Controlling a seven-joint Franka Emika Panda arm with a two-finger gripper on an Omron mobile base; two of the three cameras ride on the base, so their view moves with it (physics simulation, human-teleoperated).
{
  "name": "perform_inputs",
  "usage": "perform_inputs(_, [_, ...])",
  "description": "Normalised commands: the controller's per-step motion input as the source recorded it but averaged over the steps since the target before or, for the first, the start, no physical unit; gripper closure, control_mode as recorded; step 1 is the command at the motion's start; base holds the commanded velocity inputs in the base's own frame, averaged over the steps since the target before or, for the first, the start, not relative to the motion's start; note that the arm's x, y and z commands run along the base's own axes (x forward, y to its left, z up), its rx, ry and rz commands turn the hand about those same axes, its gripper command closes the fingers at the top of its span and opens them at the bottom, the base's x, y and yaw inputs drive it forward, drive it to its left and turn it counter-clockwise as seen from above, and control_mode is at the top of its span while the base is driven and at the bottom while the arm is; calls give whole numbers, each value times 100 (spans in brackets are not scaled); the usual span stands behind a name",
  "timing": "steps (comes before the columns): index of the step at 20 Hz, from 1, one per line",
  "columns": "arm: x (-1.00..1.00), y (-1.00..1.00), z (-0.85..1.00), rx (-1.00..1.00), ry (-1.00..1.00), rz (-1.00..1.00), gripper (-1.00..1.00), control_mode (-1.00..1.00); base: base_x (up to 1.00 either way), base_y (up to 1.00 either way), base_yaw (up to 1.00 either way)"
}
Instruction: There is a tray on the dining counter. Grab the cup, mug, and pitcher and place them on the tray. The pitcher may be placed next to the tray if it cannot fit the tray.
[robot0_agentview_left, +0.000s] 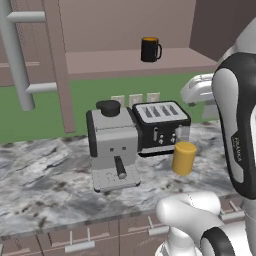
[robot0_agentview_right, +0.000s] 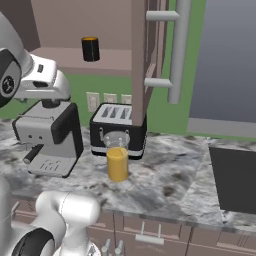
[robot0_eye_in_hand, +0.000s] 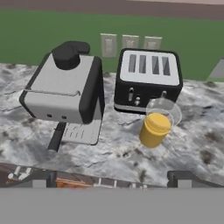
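Note:
The yellow-orange pitcher (robot0_agentview_left: 184, 157) (robot0_agentview_right: 117, 162) (robot0_eye_in_hand: 154, 129) stands upright on the marbled countertop, just in front of the toaster. The black mug (robot0_agentview_left: 150, 49) (robot0_agentview_right: 90, 49), orange inside, sits on a shelf high above the counter. My gripper (robot0_eye_in_hand: 111, 181) hovers over the counter's front edge, looking down at the pitcher, which lies ahead and slightly right. Its jaws are open wide with nothing between them. The cup, the tray and the dining counter are out of view.
A grey coffee machine (robot0_agentview_left: 112, 145) (robot0_agentview_right: 50, 137) (robot0_eye_in_hand: 65, 92) stands left of the black toaster (robot0_agentview_left: 160, 122) (robot0_agentview_right: 116, 125) (robot0_eye_in_hand: 148, 81). An open brown cabinet door with a grey bar handle hangs above the counter. A dark panel (robot0_agentview_right: 235, 180) lies at the right.

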Motion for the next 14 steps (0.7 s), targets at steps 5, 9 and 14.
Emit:
perform_inputs(5, [0, 0, 8, -2, -12, 3, -100, -100, 0, 0, 0])
perform_inputs(9, [4, 0, 9, -3, -12, 0, -100, -100, 0, 0, 0])
perform_inputs(14, [26, -10, 8, 0, -4, 0, -100, -100, 0, 0, 0])
